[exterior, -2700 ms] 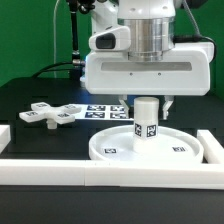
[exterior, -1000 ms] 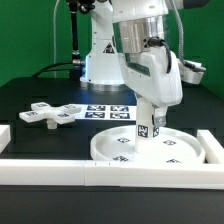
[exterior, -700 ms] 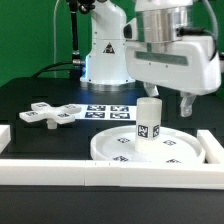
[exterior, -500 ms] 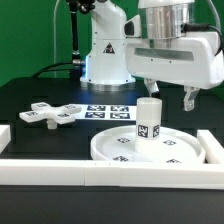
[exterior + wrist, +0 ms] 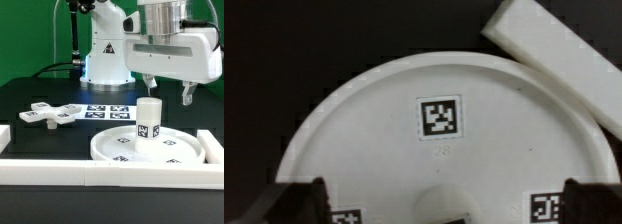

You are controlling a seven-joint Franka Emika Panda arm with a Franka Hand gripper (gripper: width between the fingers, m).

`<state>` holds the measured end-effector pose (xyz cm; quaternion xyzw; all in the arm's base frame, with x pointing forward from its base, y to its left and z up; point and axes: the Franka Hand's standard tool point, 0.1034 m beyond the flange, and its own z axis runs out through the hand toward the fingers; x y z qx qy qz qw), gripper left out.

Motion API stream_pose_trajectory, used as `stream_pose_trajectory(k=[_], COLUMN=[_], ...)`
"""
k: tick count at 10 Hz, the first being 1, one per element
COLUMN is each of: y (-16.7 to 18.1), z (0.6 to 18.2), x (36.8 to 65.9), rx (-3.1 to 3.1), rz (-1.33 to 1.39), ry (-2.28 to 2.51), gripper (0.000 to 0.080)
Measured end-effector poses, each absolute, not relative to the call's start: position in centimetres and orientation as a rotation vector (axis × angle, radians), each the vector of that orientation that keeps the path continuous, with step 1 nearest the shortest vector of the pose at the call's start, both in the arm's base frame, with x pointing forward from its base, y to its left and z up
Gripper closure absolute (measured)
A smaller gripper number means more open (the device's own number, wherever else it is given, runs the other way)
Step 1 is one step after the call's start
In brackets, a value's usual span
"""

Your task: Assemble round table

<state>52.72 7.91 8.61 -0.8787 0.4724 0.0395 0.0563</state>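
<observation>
The round disc (image 5: pixel 170 152) lies flat on the black table, rim up. The short cylinder leg (image 5: pixel 148 120) stands upright at its middle, tags facing front. My gripper (image 5: pixel 168 94) hangs open just above the leg, a little to the exterior view's right and touching nothing. The cross-shaped foot piece (image 5: pixel 52 114) lies at the exterior view's left. In the wrist view I look down on the disc (image 5: pixel 420 150), and the leg's lower part shows between my two dark fingertips (image 5: pixel 295 205) of the open gripper (image 5: pixel 446 210).
Long white border bars run along the front (image 5: pixel 90 171) and the exterior view's right (image 5: pixel 213 148); one shows in the wrist view (image 5: pixel 562 50). The marker board (image 5: pixel 108 111) lies behind the disc. The arm's base (image 5: pixel 105 60) stands at the back.
The gripper, which was shut around the leg, has let go, risen above it and turned. The leg stays standing on the disc. Over the last half second there is little motion.
</observation>
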Motion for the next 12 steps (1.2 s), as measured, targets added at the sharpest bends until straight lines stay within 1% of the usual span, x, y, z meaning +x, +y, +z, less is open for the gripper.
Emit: stream_pose_trajectory(k=[3,4,6,8,9,10,11,12], y=[6.8,7.0,6.9,6.9,6.7,6.1,4.6,2.2], z=[8.5,8.4,8.4,7.9,7.9,7.7,7.4,7.2], x=[51.3,51.4,51.4,51.3,51.2,51.1,50.9,50.8], rx=[-2.912,-2.901,-2.946,-3.031,-3.047,-3.063,-3.070,-3.074], rz=[0.147,0.142,0.133,0.107,0.105,0.094,0.078,0.067], ry=[0.850,0.881,0.698,0.354,0.281,0.235,0.253,0.297], gripper=[0.0151,0.0151,0.0151,0.0151,0.0151,0.0151,0.0151,0.0151])
